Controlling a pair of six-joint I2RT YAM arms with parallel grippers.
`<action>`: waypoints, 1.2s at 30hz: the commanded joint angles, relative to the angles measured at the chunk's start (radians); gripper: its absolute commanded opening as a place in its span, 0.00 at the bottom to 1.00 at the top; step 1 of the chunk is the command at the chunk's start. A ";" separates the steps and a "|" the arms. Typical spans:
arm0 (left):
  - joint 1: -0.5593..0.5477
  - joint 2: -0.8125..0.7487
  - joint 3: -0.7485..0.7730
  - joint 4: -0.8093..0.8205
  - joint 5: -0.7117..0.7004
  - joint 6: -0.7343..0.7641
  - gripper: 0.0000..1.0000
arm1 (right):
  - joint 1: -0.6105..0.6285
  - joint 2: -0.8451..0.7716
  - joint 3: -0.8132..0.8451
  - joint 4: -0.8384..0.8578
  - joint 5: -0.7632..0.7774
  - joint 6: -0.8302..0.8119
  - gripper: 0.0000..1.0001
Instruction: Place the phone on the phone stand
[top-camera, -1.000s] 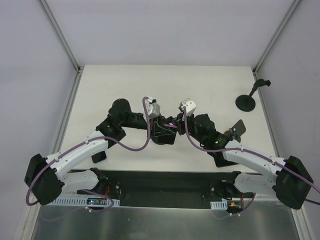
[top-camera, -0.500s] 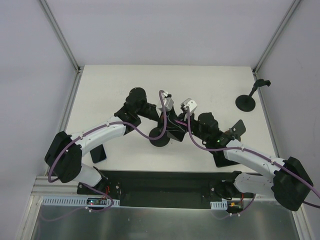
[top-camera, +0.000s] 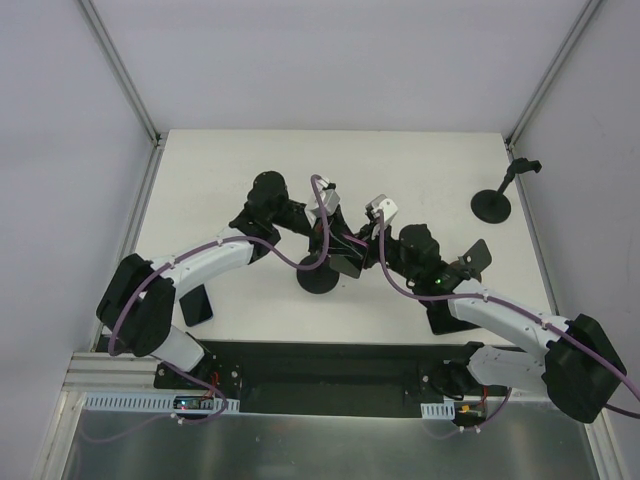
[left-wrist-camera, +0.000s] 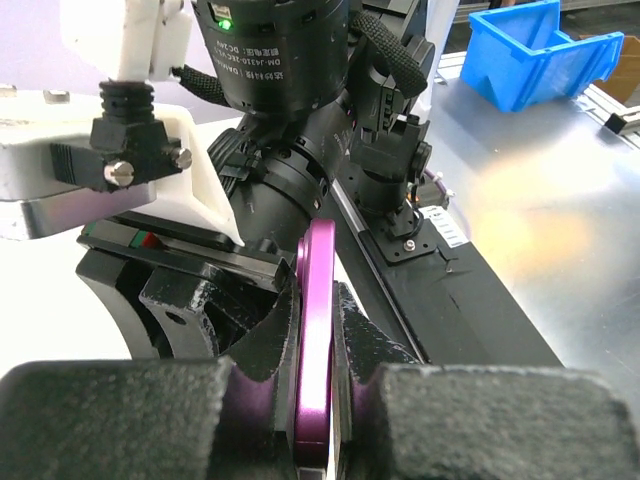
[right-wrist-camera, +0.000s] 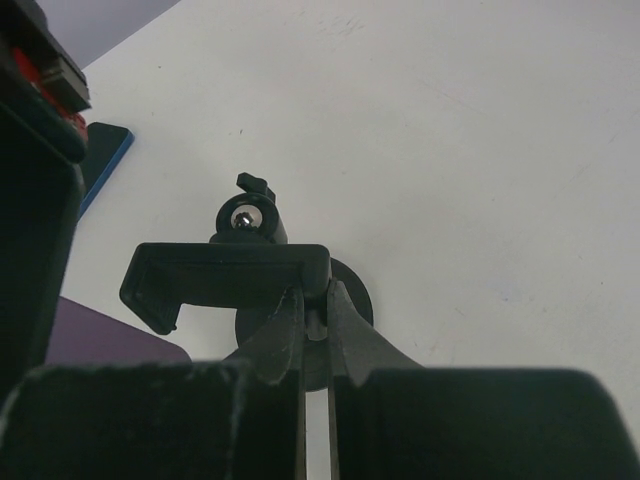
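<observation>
White counter (top-camera: 250, 160) carries the phone stand (top-camera: 318, 281) mid-counter, a second stand (top-camera: 492, 205) by its right edge, a dark slab (top-camera: 197, 306) near the near-left corner.

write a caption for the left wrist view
Purple phone held edge-on in the left jaws, the right arm close ahead.

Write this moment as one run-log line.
left tool: shut on purple phone | right tool: shut on phone stand | placement: not yet done
</observation>
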 joint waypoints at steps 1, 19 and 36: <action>0.034 0.037 0.020 0.174 -0.029 -0.011 0.00 | 0.017 -0.003 -0.003 0.064 -0.117 0.047 0.01; 0.109 0.048 -0.071 0.237 -0.008 -0.073 0.00 | 0.000 -0.010 -0.021 0.084 -0.119 0.062 0.01; 0.008 -0.258 -0.251 0.004 -1.010 0.174 0.00 | 0.240 -0.010 0.003 0.084 0.551 0.140 0.00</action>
